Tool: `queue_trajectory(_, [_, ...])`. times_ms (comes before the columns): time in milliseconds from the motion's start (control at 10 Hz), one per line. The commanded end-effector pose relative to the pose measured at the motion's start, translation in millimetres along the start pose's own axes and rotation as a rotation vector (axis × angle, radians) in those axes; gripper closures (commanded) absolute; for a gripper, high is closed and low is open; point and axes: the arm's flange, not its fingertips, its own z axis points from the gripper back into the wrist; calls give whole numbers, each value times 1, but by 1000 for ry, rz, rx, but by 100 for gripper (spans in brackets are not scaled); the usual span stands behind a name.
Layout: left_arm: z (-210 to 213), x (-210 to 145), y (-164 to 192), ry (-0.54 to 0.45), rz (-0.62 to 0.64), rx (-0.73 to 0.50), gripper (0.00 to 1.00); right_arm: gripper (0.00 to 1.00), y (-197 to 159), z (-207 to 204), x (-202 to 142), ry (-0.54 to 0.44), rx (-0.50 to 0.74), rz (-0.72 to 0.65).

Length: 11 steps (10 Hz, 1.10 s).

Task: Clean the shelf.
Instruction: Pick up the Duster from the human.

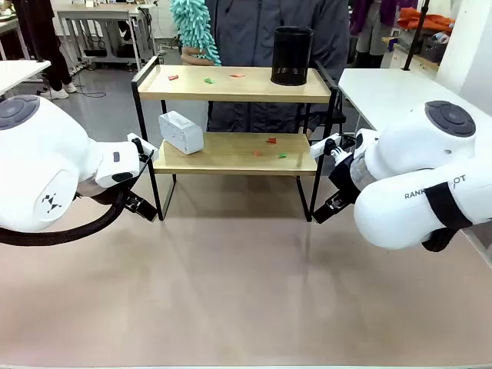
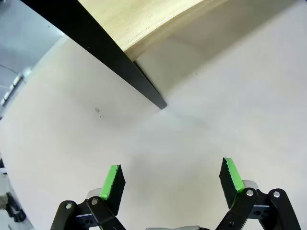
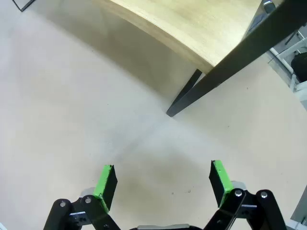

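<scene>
The shelf (image 1: 234, 94) stands at the far middle of the table, two light wooden boards in a black frame. Small red and green scraps (image 1: 206, 79) lie on its top board, and more scraps (image 1: 270, 141) on the lower one. A black mesh cup (image 1: 292, 55) sits top right, a white box (image 1: 181, 132) lower left. The person behind holds a teal fluffy duster (image 1: 192, 31). My left gripper (image 2: 171, 178) is open, empty, near the shelf's front left leg (image 2: 120, 62). My right gripper (image 3: 162, 181) is open, empty, near the front right leg (image 3: 225, 72).
The tan tabletop (image 1: 231, 284) spreads bare in front of the shelf. A white table (image 1: 392, 92) stands to the right, another white table (image 1: 19, 73) at far left. Both arms' bulky white bodies flank the shelf.
</scene>
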Motion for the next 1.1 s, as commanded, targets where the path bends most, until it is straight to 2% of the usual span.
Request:
queue_trajectory(0, [0,0,0,0,0,0,0,0,0,0,0,0,0,0])
queue_trajectory(900, [0,0,0,0,0,0,0,0,0,0,0,0,0,1])
queue_trajectory(1000, [33,-3,-5,175,-113,-210,0,0,-2,19,-2,324,51,42])
